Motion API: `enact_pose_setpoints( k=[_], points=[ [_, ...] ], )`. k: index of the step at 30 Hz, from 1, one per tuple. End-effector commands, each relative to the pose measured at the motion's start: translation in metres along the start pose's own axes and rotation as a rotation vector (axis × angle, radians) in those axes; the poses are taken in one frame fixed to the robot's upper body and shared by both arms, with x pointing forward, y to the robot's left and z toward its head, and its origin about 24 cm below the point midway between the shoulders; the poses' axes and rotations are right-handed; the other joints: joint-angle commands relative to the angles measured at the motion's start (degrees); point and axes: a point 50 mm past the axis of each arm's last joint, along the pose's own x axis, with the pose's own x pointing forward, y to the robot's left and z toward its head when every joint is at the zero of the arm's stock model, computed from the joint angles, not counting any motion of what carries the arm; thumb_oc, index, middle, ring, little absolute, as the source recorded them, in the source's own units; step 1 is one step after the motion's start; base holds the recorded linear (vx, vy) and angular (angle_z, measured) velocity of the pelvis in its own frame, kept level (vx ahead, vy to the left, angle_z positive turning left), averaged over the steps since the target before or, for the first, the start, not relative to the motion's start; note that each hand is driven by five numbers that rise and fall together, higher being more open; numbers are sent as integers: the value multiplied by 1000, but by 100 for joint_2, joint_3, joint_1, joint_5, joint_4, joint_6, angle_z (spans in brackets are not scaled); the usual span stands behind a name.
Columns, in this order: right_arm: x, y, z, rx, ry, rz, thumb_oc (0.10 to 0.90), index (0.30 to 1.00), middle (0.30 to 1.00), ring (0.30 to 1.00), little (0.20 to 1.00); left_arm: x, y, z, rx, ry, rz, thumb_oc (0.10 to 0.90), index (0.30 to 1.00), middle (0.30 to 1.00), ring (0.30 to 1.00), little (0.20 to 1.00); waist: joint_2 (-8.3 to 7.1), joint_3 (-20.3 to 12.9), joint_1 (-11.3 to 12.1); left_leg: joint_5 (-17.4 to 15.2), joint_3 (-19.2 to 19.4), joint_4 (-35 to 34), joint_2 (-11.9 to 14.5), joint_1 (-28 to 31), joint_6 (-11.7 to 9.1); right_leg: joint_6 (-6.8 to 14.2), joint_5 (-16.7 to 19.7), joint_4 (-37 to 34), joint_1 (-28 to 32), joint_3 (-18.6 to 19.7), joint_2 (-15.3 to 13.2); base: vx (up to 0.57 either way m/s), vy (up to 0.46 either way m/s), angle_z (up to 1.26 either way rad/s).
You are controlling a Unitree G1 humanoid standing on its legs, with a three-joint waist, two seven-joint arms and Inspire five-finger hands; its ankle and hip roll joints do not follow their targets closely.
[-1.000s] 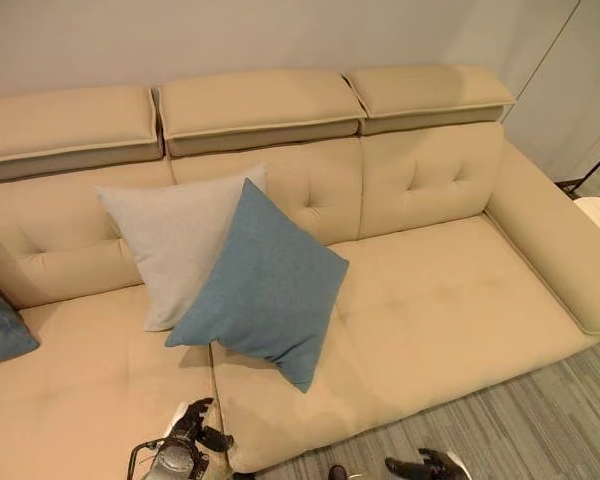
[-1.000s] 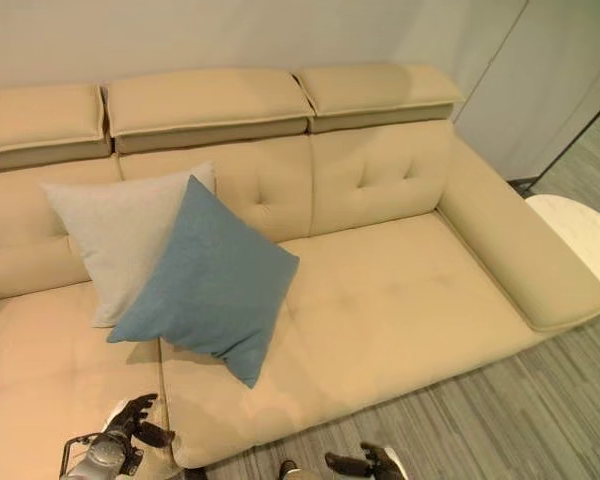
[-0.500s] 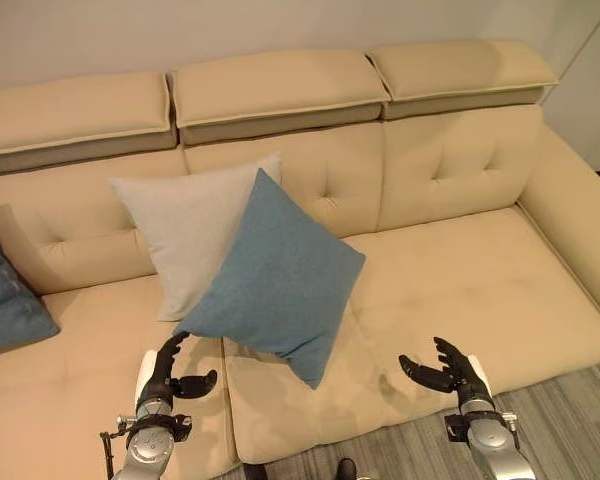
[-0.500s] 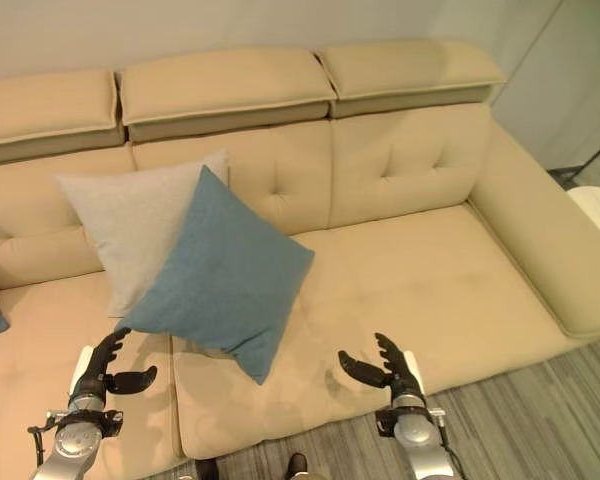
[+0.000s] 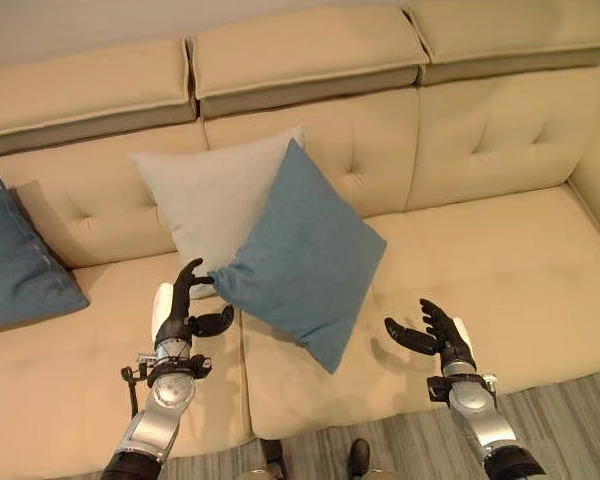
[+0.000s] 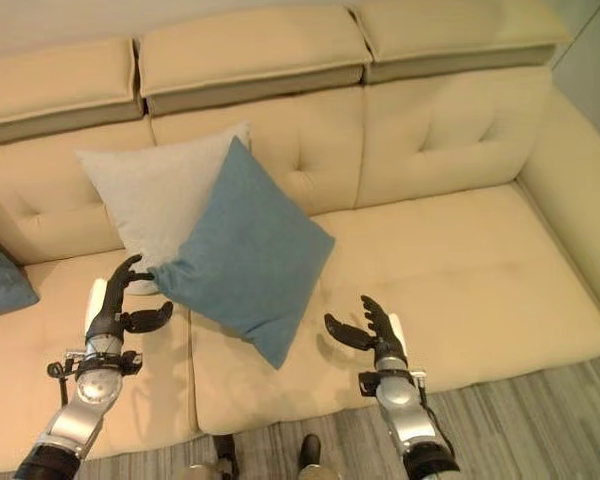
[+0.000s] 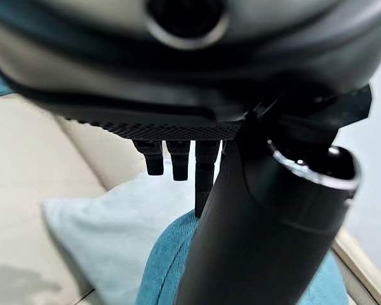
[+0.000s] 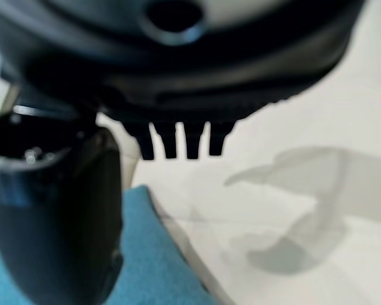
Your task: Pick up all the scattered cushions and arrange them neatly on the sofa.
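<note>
A teal cushion (image 5: 310, 263) stands on one corner in the middle of the tan sofa (image 5: 500, 250), leaning on a pale grey cushion (image 5: 212, 195) propped against the backrest. Another teal cushion (image 5: 15, 260) rests against the backrest at the far left. My left hand (image 5: 178, 310) hovers open just beside the middle teal cushion's left corner, one finger bent toward it. Over the seat to that cushion's lower right, my right hand (image 5: 435, 335) is open and apart from it. The left wrist view looks past fingers, one of them bent, at the grey cushion (image 7: 114, 222) and the teal one (image 7: 171, 267).
The sofa's right armrest (image 6: 590, 220) rises at the right. Grey striped carpet (image 6: 540, 420) runs along the sofa's front. The right half of the seat (image 6: 460, 280) lies bare.
The camera has tilted and shifted toward the sofa. Both hands have risen into view and moved forward toward the middle teal cushion, the left one now next to its corner.
</note>
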Motion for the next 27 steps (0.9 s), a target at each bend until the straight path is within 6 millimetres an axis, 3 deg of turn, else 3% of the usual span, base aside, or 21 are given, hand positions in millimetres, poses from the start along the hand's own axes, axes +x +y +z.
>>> enact_pose_setpoints(
  k=[1, 5, 10, 14, 15, 19, 23, 27],
  points=[
    [11, -11, 46, 55, -209, -71, 800, 900, 900, 900, 900, 29, 34, 64, -74, -296, 196, 800, 900, 900, 900, 900, -91, -48, -38, -378, 66, 3, 171, 157, -527, 441, -161, 21, -146, 163, -278, 84, 3, 1],
    [8, -11, 38, 55, -182, -71, 800, 900, 900, 900, 900, 30, 39, 72, -176, -315, 237, 800, 900, 900, 900, 900, -84, -67, -65, -418, 63, 3, 154, 231, -536, 437, -190, 21, -62, 168, -295, 36, 2, 1],
    [7, -13, 34, 53, -167, -72, 800, 900, 900, 900, 900, 34, 62, 106, -227, -468, 291, 800, 900, 900, 900, 900, -70, -66, -72, -410, 49, 3, 136, 194, -530, 455, -140, 21, -121, 168, -313, 8, 0, 0],
    [7, -17, 34, 36, -166, -67, 800, 900, 900, 900, 900, 34, 70, 111, -214, -504, 235, 800, 900, 900, 900, 900, -31, -83, -51, -415, 52, 3, 134, 201, -530, 463, -152, 21, -107, 163, -316, 12, 3, 0],
    [6, -22, 31, 18, -152, -58, 800, 900, 900, 900, 900, 31, 81, 105, -189, -502, 170, 800, 900, 900, 900, 900, 6, -78, -27, -446, 57, 3, 132, 285, -539, 470, -187, 21, -23, 165, -319, 30, 11, 0],
    [4, -26, 25, -5, -133, -48, 800, 900, 900, 900, 900, 29, 99, 101, -216, -497, 189, 800, 900, 900, 900, 900, 37, -115, -9, -446, 65, 3, 122, 324, -537, 471, -187, 21, 26, 149, -320, 24, 5, -1],
    [3, -26, 23, -2, -123, -45, 800, 900, 900, 900, 900, 30, 96, 106, -224, -513, 166, 800, 900, 900, 900, 900, 49, -95, -36, -454, 50, 3, 117, 352, -531, 473, -192, 21, 52, 148, -315, 0, 0, 0],
    [6, -21, 28, 13, -137, -38, 800, 900, 900, 900, 900, 38, 76, 114, -183, -516, 80, 800, 900, 900, 900, 900, 49, -41, -115, -453, 61, 3, 132, 327, -531, 482, -168, 21, 8, 176, -312, -12, -3, 1]
  ],
)
